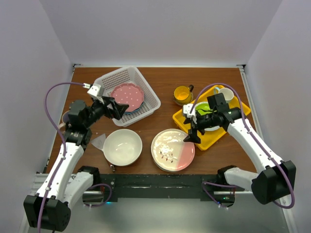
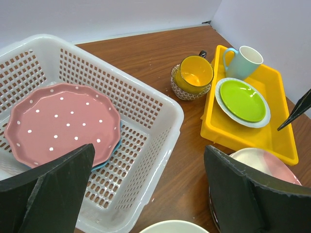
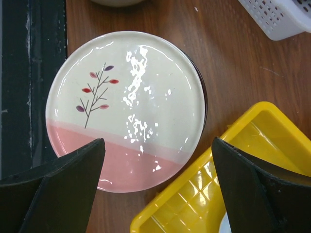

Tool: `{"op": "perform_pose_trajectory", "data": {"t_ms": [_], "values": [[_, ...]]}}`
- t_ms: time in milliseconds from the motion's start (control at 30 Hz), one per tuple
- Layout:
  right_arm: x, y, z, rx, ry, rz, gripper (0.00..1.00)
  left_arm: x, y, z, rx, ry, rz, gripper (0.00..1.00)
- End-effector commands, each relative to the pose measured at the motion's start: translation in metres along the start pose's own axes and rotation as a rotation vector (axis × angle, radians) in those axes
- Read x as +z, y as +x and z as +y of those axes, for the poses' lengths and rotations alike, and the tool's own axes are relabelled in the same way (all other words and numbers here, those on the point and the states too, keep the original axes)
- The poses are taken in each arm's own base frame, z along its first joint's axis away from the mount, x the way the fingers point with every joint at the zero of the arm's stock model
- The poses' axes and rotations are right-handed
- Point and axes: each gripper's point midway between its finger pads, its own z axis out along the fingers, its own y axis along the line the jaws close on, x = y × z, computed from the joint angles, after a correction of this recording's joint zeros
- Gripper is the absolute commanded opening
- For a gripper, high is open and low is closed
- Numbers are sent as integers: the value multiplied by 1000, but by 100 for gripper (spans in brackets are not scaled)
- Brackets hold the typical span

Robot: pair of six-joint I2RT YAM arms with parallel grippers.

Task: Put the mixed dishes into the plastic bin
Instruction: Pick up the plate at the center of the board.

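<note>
pink plate in bin, bowl outside

Back left on table: bin, two stacked plates inside. Just right of bin: mug. Further right: tray, carrying dish with cup behind it. Front centre: bowl, with two stacked plates just right, near tray's front corner.

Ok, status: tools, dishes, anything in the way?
Both tools open, empty; left tool by the bin, right tool over cream-pink plate. Pink dotted plate in bin; cream bowl, yellow mug not yet in. Nothing blocking seen.
</note>
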Motion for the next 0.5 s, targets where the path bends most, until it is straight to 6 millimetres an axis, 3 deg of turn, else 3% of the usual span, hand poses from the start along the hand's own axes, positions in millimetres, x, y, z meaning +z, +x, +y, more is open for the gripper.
{"op": "perform_pose_trajectory", "data": {"t_ms": [0, 467], "values": [[0, 0, -4, -122, 4, 8, 96, 2, -8, -5, 25, 26, -32, 100], [25, 24, -26, 64, 46, 37, 94, 2, -8, -4, 25, 24, -30, 100]]}}
